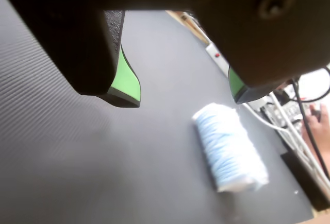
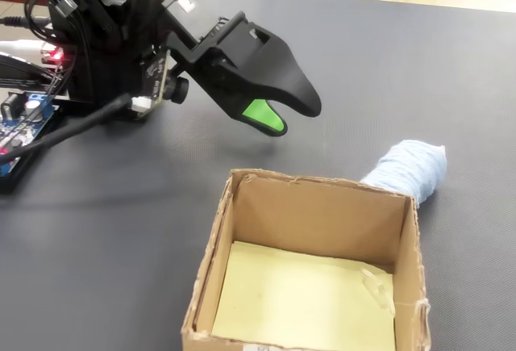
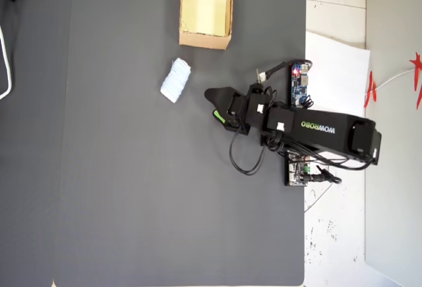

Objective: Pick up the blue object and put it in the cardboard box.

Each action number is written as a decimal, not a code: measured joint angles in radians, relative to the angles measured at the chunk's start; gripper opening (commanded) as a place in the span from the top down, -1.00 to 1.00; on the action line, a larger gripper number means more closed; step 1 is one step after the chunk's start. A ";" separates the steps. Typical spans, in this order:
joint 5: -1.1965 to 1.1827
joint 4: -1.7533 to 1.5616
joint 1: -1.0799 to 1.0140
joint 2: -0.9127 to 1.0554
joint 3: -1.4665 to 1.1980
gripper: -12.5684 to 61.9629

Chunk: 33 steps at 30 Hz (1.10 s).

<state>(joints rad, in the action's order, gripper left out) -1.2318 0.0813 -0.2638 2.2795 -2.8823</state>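
The blue object (image 1: 230, 148) is a pale blue-white yarn-like bundle lying on the dark mat, below and to the right of my jaws in the wrist view. My gripper (image 1: 184, 98) hangs open above the mat, its green-padded fingers wide apart with nothing between them. In the overhead view the gripper (image 3: 212, 105) sits right of the bundle (image 3: 175, 80), a short gap between them. The cardboard box (image 3: 205, 41) stands open beyond the bundle at the mat's top edge. In the fixed view the box (image 2: 314, 210) is in front, with the bundle (image 2: 407, 171) just behind its right corner and the gripper (image 2: 292, 117) raised behind them.
Circuit boards (image 3: 301, 84) and loose cables (image 3: 245, 161) lie by the arm's base at the mat's right edge. A white paper sheet (image 3: 336, 69) lies beyond that edge. In the wrist view, white cables (image 1: 289, 126) crowd the right side.
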 measured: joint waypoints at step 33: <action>-0.178 0.224 -0.103 -0.805 0.723 -0.21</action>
<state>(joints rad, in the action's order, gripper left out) -1.4097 0.3053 -0.3666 1.4742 -2.1598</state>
